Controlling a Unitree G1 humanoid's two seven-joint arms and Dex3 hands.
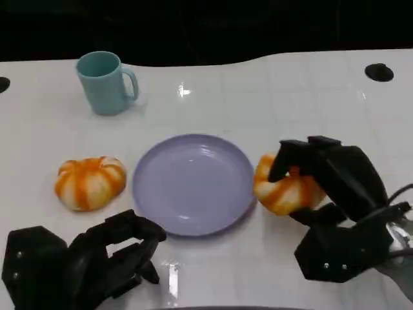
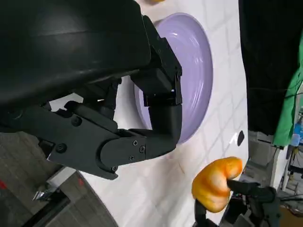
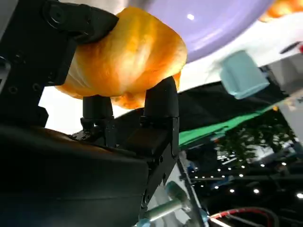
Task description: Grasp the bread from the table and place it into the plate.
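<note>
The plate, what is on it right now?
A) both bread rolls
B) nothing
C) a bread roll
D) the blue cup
B: the plate lies bare, with one bread roll on the table beside it and the other bread roll gripped in the right hand at its opposite edge.

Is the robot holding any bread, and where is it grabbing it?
Yes: the right hand grips the bread beside the plate, fingers over its top and sides.

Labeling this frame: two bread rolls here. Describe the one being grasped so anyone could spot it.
Find the lavender plate at the table's centre. The grasped bread sits just off the plate's rim on the robot's right, inside the right hand. The other roll, left of the plate, lies untouched.
</note>
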